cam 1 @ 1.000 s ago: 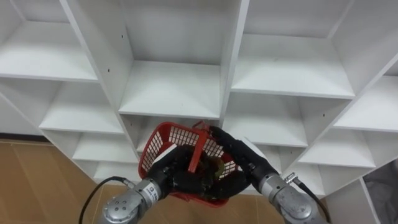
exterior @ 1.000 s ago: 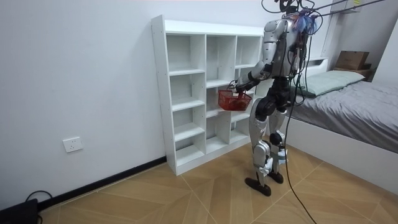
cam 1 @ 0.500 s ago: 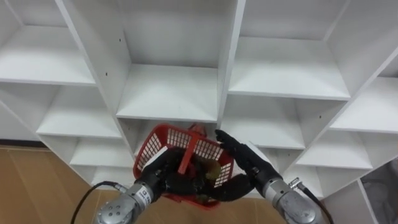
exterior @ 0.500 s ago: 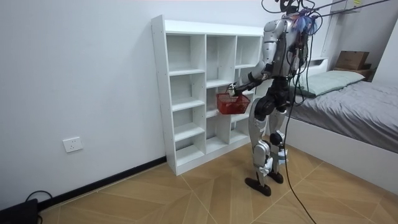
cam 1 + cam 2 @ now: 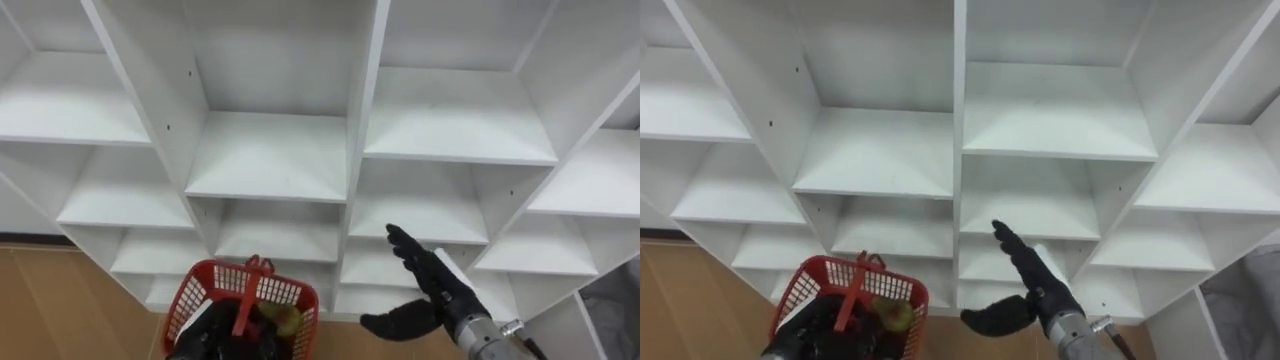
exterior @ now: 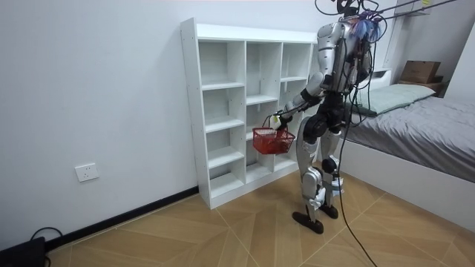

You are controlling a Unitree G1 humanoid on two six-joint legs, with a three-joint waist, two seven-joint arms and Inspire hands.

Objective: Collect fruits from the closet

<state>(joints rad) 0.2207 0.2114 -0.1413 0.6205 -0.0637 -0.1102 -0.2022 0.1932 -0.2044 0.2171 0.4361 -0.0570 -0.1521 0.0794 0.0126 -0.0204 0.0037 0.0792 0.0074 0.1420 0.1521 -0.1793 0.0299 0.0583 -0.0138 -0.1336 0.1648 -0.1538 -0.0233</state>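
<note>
A red mesh basket (image 5: pixel 205 300) with an upright handle (image 5: pixel 245 298) hangs low at my left, in front of the lower shelves. My left hand (image 5: pixel 212 336) is dark against it, curled on the handle. A yellow-green fruit (image 5: pixel 286 318) lies inside the basket. My right hand (image 5: pixel 430 280) is open, fingers straight, apart from the basket and level with a lower middle compartment. In the room view the basket (image 6: pixel 271 139) dangles from my left hand (image 6: pixel 277 119) as I stand facing the white closet (image 6: pixel 223 111).
The closet's compartments (image 5: pixel 270 155) before me hold nothing. Wooden floor (image 5: pixel 60 300) lies below at the left. In the room view a bed (image 6: pixel 430 126) stands behind me at the room view's right, and a wall socket (image 6: pixel 86 172) sits low on the wall.
The basket has dropped down and to my left, now carried by the left hand alone. My right hand has let go of it and opened out to the right.
</note>
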